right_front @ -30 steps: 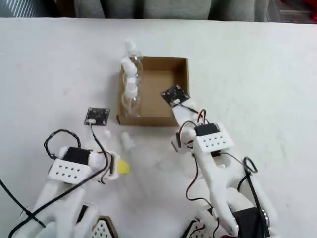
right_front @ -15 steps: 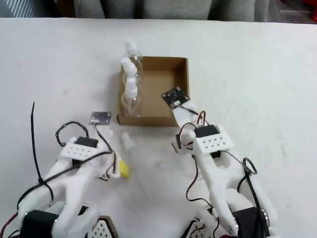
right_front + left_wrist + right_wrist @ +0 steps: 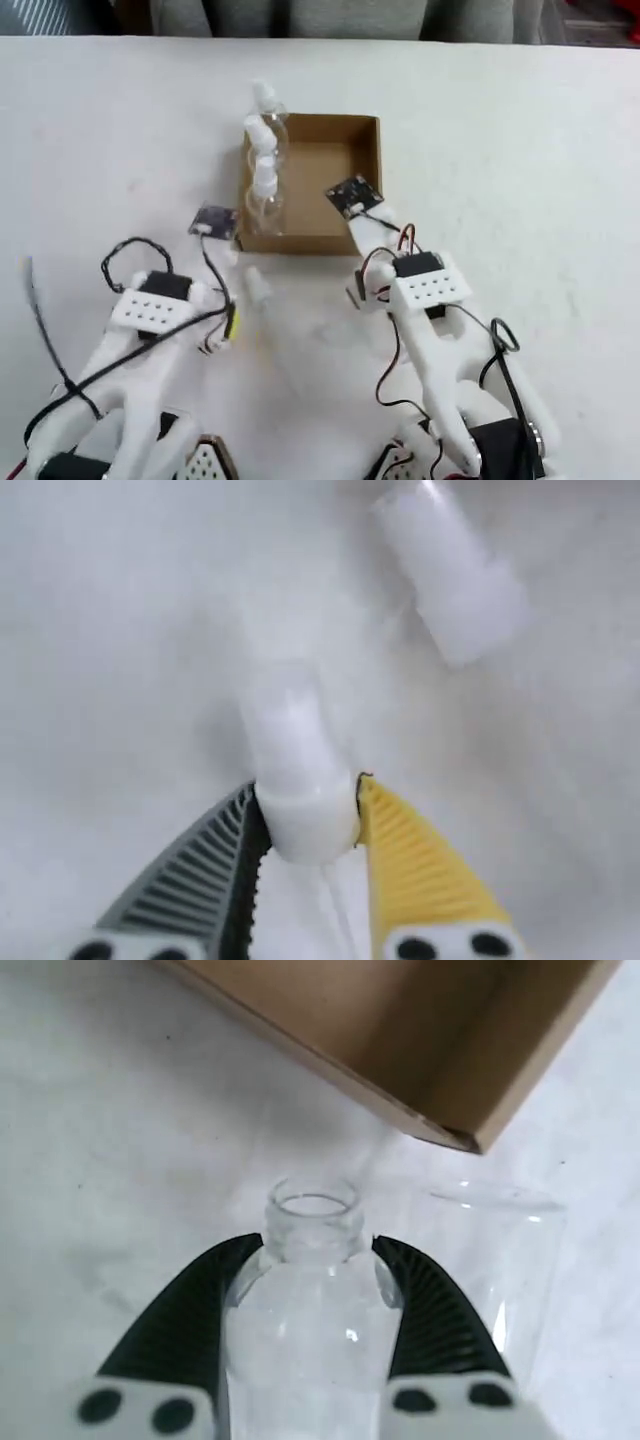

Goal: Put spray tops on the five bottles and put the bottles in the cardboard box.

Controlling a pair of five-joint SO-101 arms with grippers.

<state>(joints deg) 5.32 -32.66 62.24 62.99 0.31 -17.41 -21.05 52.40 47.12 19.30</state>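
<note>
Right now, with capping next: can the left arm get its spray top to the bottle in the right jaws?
Probably yes: the bottle has its open neck clear of the right jaws; the loose top on the table between looks easy to pass.

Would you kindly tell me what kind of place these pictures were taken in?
Probably a robotics test bench: two white arms with exposed wiring sit at a plain white table. The left gripper holds a spray top, the right gripper an uncapped bottle, near a cardboard box.
</note>
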